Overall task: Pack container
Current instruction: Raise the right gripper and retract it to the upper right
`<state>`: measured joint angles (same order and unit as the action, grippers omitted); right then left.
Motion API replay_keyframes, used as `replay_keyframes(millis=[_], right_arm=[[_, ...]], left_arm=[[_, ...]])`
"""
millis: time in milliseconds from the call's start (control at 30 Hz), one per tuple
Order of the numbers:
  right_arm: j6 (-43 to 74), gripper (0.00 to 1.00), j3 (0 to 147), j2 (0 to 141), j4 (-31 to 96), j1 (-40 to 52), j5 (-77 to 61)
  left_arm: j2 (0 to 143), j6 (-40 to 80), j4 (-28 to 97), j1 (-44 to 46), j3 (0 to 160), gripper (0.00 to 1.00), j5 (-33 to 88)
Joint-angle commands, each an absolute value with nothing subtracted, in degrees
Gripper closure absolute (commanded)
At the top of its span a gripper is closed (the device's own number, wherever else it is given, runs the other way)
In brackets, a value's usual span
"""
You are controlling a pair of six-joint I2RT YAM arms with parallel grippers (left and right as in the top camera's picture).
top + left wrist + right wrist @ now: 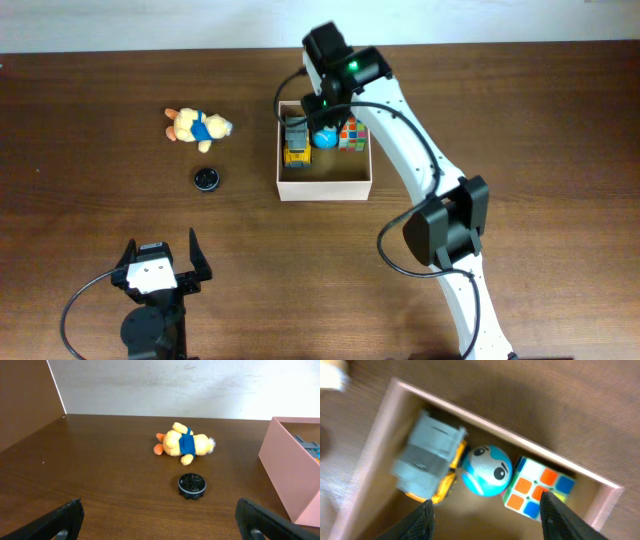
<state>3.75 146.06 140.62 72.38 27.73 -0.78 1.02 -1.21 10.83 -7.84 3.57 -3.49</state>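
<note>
Container (326, 190) packing looks a little over halfway done, judging by what lies inside and what lies outside. The pale square box sits on the brown surface (540, 110) just right of centre, toward the far side, its top open. Along its far wall three toys stand in a row: a yellow and grey toy truck (297, 140) on the left, a blue ball with a face (325, 138) in the middle, and a coloured puzzle cube (351, 133) on the right, each close against its neighbour. The near half of the box floor is bare, so there seems to be room for more. Two things are left out on the surface, well to the left of the box: a yellow plush toy in a blue top (197, 126) lying on its side, and nearer than it a small black round disc (206, 179). The right claw (486, 502) hangs over the box above the ball, its fingers apart and nothing between them, so it carries no load. The left claw (162, 250) waits at the near left of the surface, spread wide and empty, facing the disc and the plush. My guess is that those two pieces are what remains, and the left arm is the better placed to fetch them.
</note>
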Motion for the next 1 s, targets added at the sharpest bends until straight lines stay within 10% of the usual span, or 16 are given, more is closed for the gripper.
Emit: replay_keyframes(millis=[0,467,667,967], right_arm=[[2.76,0.40,154.10,136.44,74.74,28.82,-0.51],[10.20,0.24,161.53,136.33,77.60,10.37,8.73],[11.73,0.00,160.20,137.64,79.31,3.81,20.29],[17.04,0.01,149.34,139.20,78.87,0.27,19.92]], left_arm=[[1.06,-0.86,10.48,-7.62,3.16,0.01,-4.10],[1.06,-0.86,10.48,-7.62,3.16,0.01,-4.10],[1.06,-0.86,10.48,-7.62,3.16,0.01,-4.10],[1.06,-0.86,10.48,-7.62,3.16,0.01,-4.10]])
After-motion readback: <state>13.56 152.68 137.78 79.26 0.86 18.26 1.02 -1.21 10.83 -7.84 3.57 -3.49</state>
